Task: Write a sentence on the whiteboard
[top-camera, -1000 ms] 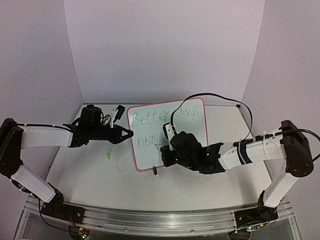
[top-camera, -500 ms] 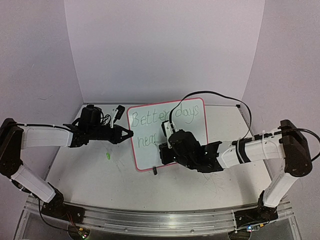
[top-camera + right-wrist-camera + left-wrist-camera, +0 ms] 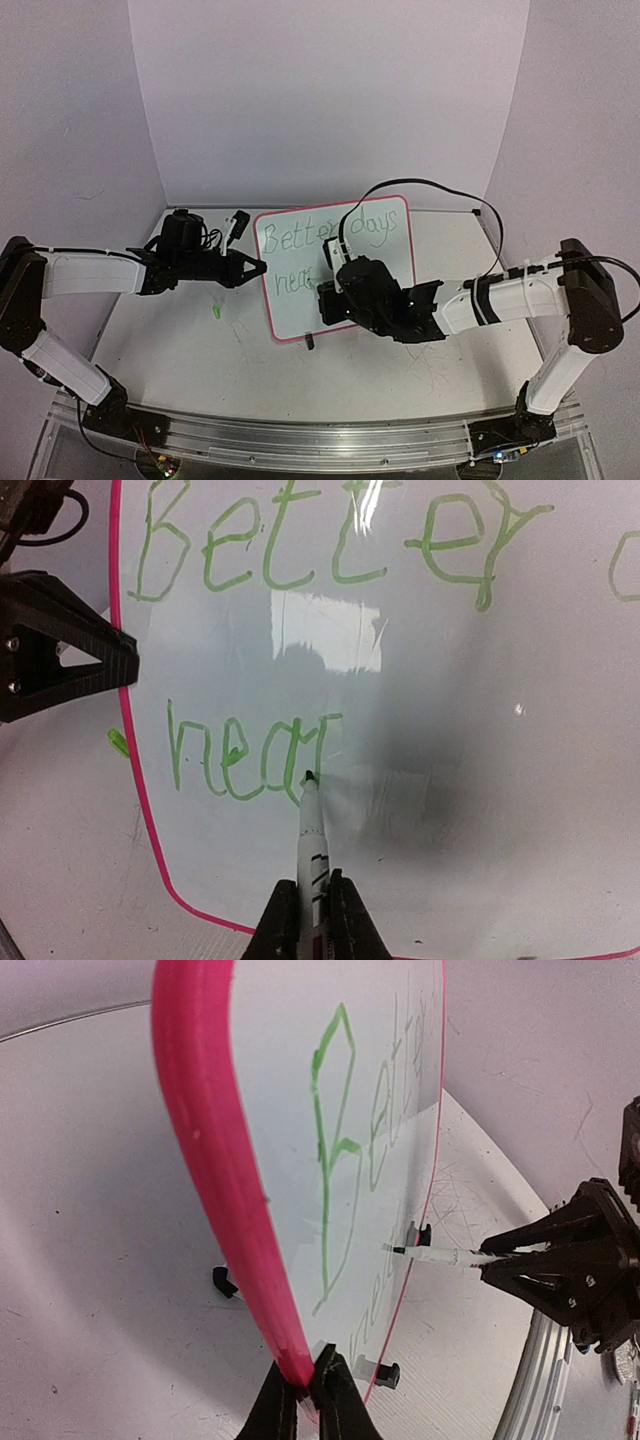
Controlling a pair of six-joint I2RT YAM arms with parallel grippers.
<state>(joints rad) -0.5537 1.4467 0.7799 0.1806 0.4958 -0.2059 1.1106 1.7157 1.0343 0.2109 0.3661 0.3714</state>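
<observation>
Table (image 3: 200, 350): marker (image 3: 310, 830) in right tool (image 3: 312, 902) seemingly touching whiteboard (image 3: 450, 680).

Found left arm (image 3: 90, 272) rising from its base to a joint at the far left, forearm then running low and nearly level to the right. Found left gripper (image 3: 305, 1388) pointing right, fingers (image 3: 275, 1412) pinched closed on the pink rim of the whiteboard (image 3: 215, 1160). Found right arm (image 3: 510, 298) rising from its base to a joint at the far right, forearm reaching left and slightly down. Found right gripper (image 3: 313, 895) aimed away from the bases, clamped closed around the marker (image 3: 310, 830), barrel held straight out between both fingers. Noted the two grippers near each other but apart.
</observation>
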